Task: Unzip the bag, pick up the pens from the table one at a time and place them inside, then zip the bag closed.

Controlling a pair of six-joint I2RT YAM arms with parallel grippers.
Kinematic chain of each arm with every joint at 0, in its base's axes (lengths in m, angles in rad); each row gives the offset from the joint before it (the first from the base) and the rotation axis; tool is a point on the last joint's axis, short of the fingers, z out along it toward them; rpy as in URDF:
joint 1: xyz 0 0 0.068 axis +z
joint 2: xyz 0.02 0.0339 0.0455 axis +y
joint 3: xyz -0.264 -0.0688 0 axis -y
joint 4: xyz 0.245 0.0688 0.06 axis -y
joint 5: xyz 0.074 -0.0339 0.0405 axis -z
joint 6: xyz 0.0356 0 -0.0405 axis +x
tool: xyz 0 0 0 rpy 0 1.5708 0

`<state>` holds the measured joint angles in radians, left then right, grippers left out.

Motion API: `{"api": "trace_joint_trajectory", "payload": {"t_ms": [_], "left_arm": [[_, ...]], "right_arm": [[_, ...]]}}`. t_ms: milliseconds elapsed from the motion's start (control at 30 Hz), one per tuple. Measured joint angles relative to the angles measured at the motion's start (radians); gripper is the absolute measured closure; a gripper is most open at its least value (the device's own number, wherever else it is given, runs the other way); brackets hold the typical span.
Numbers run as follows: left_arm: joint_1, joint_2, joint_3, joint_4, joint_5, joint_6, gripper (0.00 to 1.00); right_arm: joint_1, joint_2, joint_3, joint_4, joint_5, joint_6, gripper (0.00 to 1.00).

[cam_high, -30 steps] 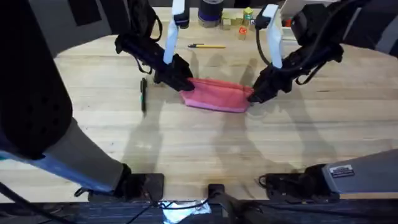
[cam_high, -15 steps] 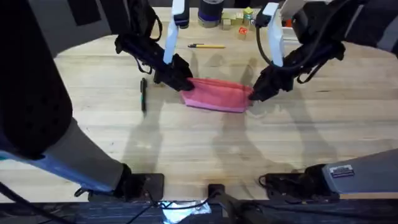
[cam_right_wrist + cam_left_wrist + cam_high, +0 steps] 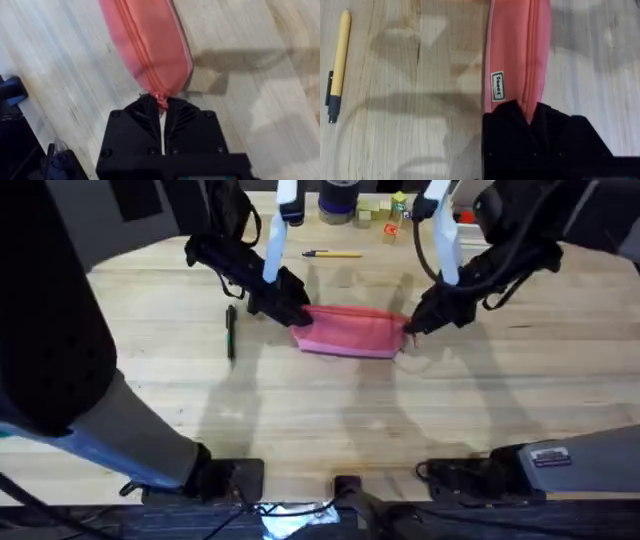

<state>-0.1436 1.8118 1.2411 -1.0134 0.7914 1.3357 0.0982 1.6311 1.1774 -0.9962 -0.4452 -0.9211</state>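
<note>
Pale wood planks with clear grain make up the desk (image 3: 330, 410), its far edge running straight under the overhead camera. Soft shadows of both arms fall across the boards. Beyond the far edge the room is dark; a dark cylindrical container (image 3: 338, 200) and a cluster of small coloured blocks (image 3: 385, 210) stand at the back of the desk.

Near the middle is the bag (image 3: 350, 333), a long pink pouch stretched left to right, held up off the wood. In the left wrist view a small white label (image 3: 497, 86) is sewn on its side, beside the zip line that runs down its length.

The left claw (image 3: 292, 313) is closed on the bag's left end; in its wrist view the black fingers (image 3: 507, 120) pinch the fabric where the zip seam meets them. The right claw (image 3: 412, 326) is at the bag's right end, its fingers (image 3: 182, 122) drawn narrow on the small pink pull tab at the tip of the zip.

The yellow pen (image 3: 333, 254) lies toward the back of the desk, well apart from the bag. The dark pen (image 3: 230, 332) lies on the wood to the left of the left claw, pointing front to back.
</note>
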Motion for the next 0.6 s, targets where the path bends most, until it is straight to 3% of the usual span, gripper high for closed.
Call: {"api": "trace_joint_trajectory", "payload": {"t_ms": [300,600], "left_arm": [[0.0,0.0,0.0,0.0,0.002,0.0,0.958],[-0.001,0.0,0.0,0.003,0.005,0.0,0.958]], "right_arm": [[0.0,-0.109,0.026,-0.003,0.019,0.0,0.971],[0.0,-0.127,0.034,0.001,0.003,0.0,0.97]]}}
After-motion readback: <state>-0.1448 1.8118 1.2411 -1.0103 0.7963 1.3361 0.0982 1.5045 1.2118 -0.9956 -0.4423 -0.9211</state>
